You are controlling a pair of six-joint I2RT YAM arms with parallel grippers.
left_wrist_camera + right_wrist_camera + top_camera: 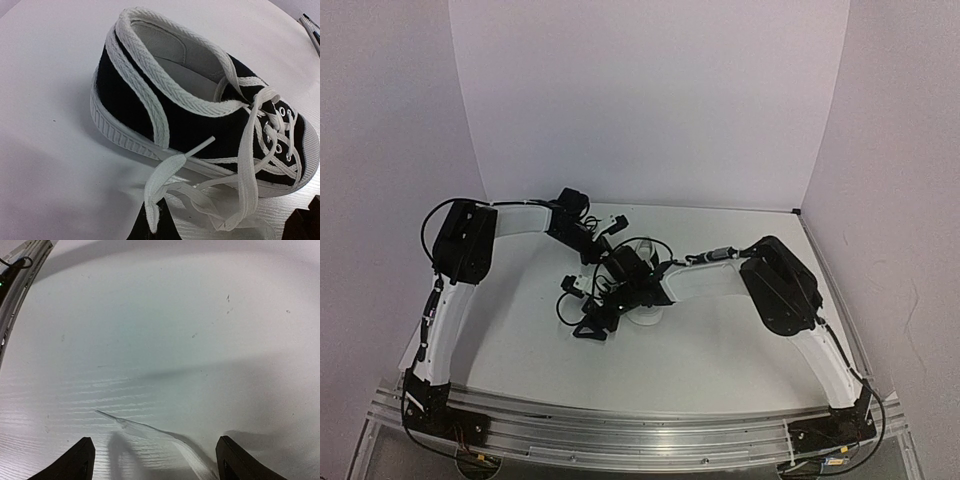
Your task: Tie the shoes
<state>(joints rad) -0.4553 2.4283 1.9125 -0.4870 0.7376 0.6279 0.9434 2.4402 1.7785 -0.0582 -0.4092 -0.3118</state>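
The black canvas sneaker (165,105) with white sole, toe cap and lining lies on the white table, toe to the right in the left wrist view. Its long white laces (250,165) trail loose over its side and onto the table. My left gripper (151,222) is shut on one lace end, just in front of the sole. In the top view the shoe (646,316) is mostly hidden under my right arm, and my left gripper (603,258) is close beside it. My right gripper (159,460) is open, low over the table, with a flat lace strand (187,452) between its fingers (80,462). In the top view it (588,328) is left of the shoe.
A dark part (306,224), probably of the right arm, sits close beside the shoe's toe. The metal rail (20,270) at the table's near edge runs along the upper left of the right wrist view. White walls (650,100) enclose the table at the back and sides.
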